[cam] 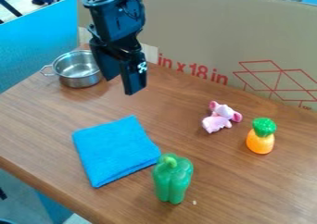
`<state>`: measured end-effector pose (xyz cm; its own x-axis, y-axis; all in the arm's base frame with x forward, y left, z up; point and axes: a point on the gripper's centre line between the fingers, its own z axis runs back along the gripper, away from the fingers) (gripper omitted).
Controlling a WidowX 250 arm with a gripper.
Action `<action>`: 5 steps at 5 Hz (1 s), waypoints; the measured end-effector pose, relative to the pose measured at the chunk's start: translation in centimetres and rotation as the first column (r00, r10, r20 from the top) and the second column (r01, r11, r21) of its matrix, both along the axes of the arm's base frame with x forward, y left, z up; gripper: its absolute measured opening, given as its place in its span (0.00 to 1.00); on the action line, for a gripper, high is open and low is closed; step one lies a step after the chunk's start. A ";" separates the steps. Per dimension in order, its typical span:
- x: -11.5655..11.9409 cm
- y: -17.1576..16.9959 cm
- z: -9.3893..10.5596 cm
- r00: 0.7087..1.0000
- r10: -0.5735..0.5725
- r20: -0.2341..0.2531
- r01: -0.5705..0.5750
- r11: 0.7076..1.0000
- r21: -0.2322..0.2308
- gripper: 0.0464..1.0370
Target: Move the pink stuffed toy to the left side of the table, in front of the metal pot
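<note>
**Empty end effector hangs beside metal pot above wooden tabletop**

The black end effector (pixel 122 83) hangs over the far left part of the wooden tabletop (pixel 213 179), its two fingers spread apart with nothing pinched between them. It points downward, and one finger partly overlaps the right edge of the silver metal pot (pixel 79 69) in the view. The pot stands upright and open near the far left corner, with a loop handle (pixel 47 70) on its left side.

Nearer the front edge, a folded blue cloth (pixel 116 150) lies flat. Just beside its right-hand corner, a green bell pepper (pixel 173 180) stands upright with its paler stem (pixel 169 161) on top; whether pepper and cloth touch is hard to tell. A tiny pale speck (pixel 194 202) lies close to the pepper's base.

To the right, a small pink stuffed toy (pixel 217 122) with darker pink ears rests on the wood. Near it, farther right, an orange toy pineapple (pixel 260 142) with a green top stands upright, apart from the stuffed toy.

Behind the tabletop rises a brown cardboard panel (pixel 195 33) with red print and lines; a bright blue panel (pixel 37 42) stands at the left.
</note>
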<state>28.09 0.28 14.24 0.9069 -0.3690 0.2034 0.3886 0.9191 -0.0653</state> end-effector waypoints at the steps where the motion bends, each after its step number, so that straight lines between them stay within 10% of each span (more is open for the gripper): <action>1: -0.1 0.0 -0.6 1.000 0.006 -0.022 -0.006 1.000 -0.001 0.97; 2: 1.7 -1.4 -1.5 0.999 0.034 0.017 -0.035 0.997 0.065 0.97; 5: 8.0 -4.3 -4.2 0.991 -0.096 0.096 0.106 0.988 -0.112 0.97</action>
